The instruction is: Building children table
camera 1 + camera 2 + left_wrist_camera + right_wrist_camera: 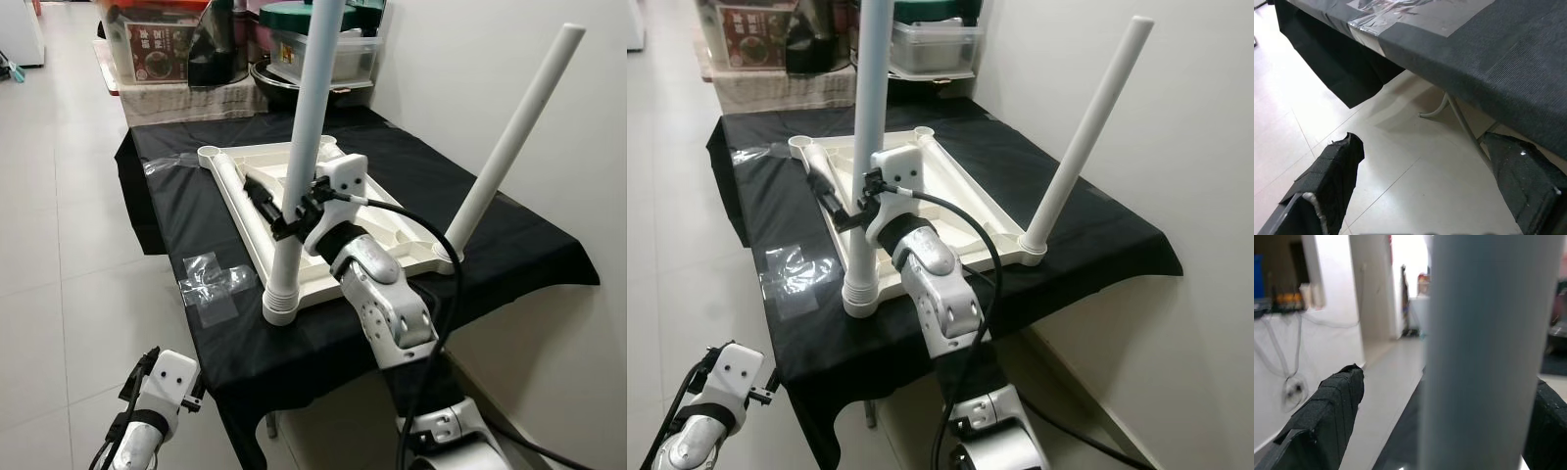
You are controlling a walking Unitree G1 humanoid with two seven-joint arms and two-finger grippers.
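A white children's table top point(392, 230) lies upside down on a black-clothed table point(509, 255). One white leg point(306, 137) stands upright in the near left corner socket. A second leg point(509, 147) stands tilted in the right corner. A white tube point(235, 186) lies along the top's left rim. My right gripper point(294, 208) straddles the upright leg point(1484, 352) about a third of the way up, open, with a gap beside one finger point(1332, 416). My left gripper point(157, 377) hangs open beside the table's front edge, above the floor.
A patch of clear tape point(211, 284) sticks to the cloth by the near left corner. Behind the table stands a low bench with storage boxes and pots point(294, 49). A white wall point(549, 78) runs along the right. Tiled floor point(59, 245) opens to the left.
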